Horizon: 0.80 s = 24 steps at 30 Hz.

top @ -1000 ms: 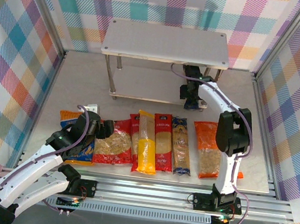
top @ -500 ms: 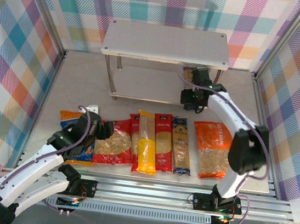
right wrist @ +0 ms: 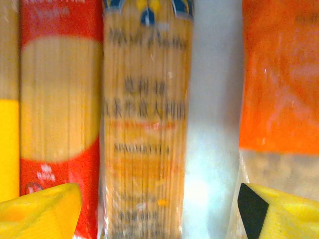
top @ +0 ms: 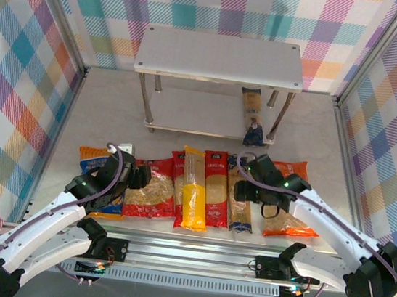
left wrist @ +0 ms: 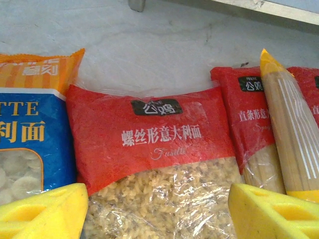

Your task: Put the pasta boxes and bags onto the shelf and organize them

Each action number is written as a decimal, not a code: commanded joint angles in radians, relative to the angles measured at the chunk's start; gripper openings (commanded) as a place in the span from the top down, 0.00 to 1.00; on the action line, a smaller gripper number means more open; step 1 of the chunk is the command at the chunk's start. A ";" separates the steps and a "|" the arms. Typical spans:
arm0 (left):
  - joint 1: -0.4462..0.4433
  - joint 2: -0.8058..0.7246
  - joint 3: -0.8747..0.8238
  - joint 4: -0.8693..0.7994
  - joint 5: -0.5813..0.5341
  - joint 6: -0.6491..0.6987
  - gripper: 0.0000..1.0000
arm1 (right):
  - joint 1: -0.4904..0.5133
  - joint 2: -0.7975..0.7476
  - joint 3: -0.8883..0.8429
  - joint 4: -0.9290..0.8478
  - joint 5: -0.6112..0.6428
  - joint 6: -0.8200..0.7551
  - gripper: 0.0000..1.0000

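The shelf (top: 220, 57) stands at the back. One clear-fronted pasta box (top: 252, 115) lies on its lower board at the right. On the table lies a row: blue-and-orange bag (top: 93, 158), red bag (top: 150, 193), red box (top: 177, 179), yellow box (top: 192, 195), red box (top: 215, 191), clear box (top: 239, 212), orange bag (top: 280, 217). My left gripper (top: 138, 176) hovers open over the red bag (left wrist: 154, 149), one yellow finger (left wrist: 42, 214) at each side. Open too, my right gripper (top: 242, 192) straddles the clear box (right wrist: 147, 124), between the red box (right wrist: 60, 99) and the orange bag (right wrist: 279, 79).
The shelf's top board is bare and so is most of the lower board (top: 189, 111). Checkered walls close in the table on three sides. An aluminium rail (top: 192, 254) runs along the near edge, just in front of the row.
My right arm has drawn back from the shelf to above the row, leaving the clear box on the lower board. The left arm has barely shifted.
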 commanded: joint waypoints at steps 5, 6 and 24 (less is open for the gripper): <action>-0.072 0.038 -0.007 0.039 0.009 -0.027 0.26 | 0.071 0.004 -0.060 -0.016 -0.044 0.166 0.18; -0.083 0.046 -0.007 0.041 0.005 -0.032 0.27 | 0.079 0.016 -0.063 0.000 -0.052 0.171 0.17; -0.121 0.085 -0.012 0.070 -0.015 -0.049 0.26 | 0.112 0.228 -0.100 0.092 -0.047 0.213 0.13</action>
